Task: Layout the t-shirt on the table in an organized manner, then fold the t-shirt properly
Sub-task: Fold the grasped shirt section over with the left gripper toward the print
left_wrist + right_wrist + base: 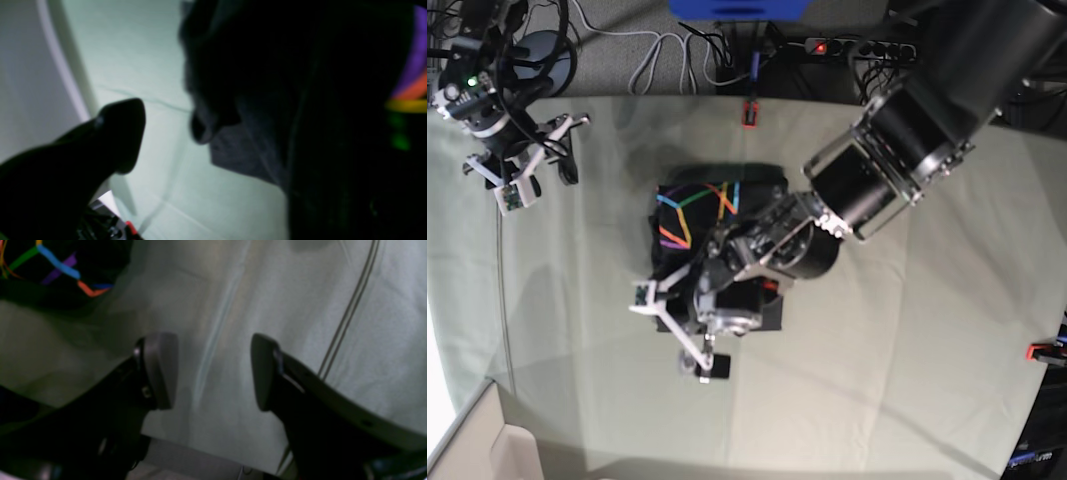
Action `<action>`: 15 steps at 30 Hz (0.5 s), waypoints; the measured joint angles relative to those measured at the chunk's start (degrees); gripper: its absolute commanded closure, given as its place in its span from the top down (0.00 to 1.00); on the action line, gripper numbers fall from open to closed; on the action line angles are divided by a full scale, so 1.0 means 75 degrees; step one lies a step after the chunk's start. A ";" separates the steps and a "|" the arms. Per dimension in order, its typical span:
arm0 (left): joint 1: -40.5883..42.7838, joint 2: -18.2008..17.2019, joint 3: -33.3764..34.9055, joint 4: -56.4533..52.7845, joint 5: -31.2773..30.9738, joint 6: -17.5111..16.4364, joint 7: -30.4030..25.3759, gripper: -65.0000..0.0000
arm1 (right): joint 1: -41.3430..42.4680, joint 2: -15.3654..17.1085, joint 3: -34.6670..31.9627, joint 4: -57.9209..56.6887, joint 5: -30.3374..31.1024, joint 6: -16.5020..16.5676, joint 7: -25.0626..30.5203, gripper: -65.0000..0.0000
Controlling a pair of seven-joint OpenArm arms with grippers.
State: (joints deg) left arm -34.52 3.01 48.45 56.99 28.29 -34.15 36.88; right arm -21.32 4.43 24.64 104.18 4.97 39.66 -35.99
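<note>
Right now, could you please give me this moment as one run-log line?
t-shirt: folded, logo up | left gripper: open, over its near edge | right gripper: open, empty, over table

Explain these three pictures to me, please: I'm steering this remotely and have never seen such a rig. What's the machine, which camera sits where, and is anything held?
It is a robot with two arms. The base view looks straight down on the table, which is covered in pale cloth. In the middle lies the t-shirt, dark, folded, with its rainbow logo showing. The other two pictures come from cameras on the wrists. The left pincer hangs over the shirt's near edge, jaws spread wide, holding nothing; its camera shows dark fabric close by. The right pincer is away at the table's far corner, open over bare cloth and also holding nothing. Red clamps pin the cloth at the edges.
</note>
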 measured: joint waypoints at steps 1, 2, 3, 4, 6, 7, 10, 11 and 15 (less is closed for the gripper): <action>-0.0061 0.0000 0.0000 0.0000 0.0000 -0.0003 0.0006 1.00 | 0.0000 0.0003 0.0000 0.0000 0.0003 0.0000 0.0003 0.53; -0.0105 0.0000 0.0000 0.0000 0.0000 -0.0003 0.0003 1.00 | 0.0000 0.0003 0.0000 0.0000 0.0003 0.0000 0.0003 0.53; -0.0149 0.0000 0.0000 0.0000 -0.0003 -0.0058 0.0000 1.00 | -0.0003 0.0000 0.0000 0.0000 0.0003 0.0000 0.0003 0.53; -0.0187 0.0000 0.0000 0.0000 -0.0006 -0.0082 -0.0003 1.00 | -0.0003 0.0000 0.0000 0.0000 0.0000 0.0003 0.0003 0.53; -0.0236 0.0000 0.0000 -0.0006 -0.0061 -0.0082 0.0003 1.00 | 0.0000 0.0000 0.0000 0.0000 0.0000 0.0000 0.0006 0.53; -0.0262 0.0000 0.0000 -0.0006 -0.0061 -0.0087 0.0000 1.00 | 0.0000 0.0000 0.0000 0.0000 0.0000 0.0000 0.0003 0.53; -0.0335 -0.0061 0.0000 -0.0160 -0.0184 -0.0085 -0.0038 1.00 | -0.0026 0.0003 0.0000 0.0000 0.0000 0.0000 0.0015 0.53; -0.0367 -0.0061 0.0000 -0.0358 -0.0274 -0.0090 -0.0035 1.00 | -0.0038 0.0003 0.0000 0.0000 -0.0006 0.0003 -0.0006 0.53; -0.0609 -0.0061 -0.0434 -0.1268 -0.1504 -0.0146 0.0026 1.00 | -0.0038 0.0003 0.0000 0.0000 -0.0003 0.0000 0.0009 0.53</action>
State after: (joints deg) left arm -39.09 2.55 45.19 47.48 17.02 -35.24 37.08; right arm -21.61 4.45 24.64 104.18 4.95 39.66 -35.92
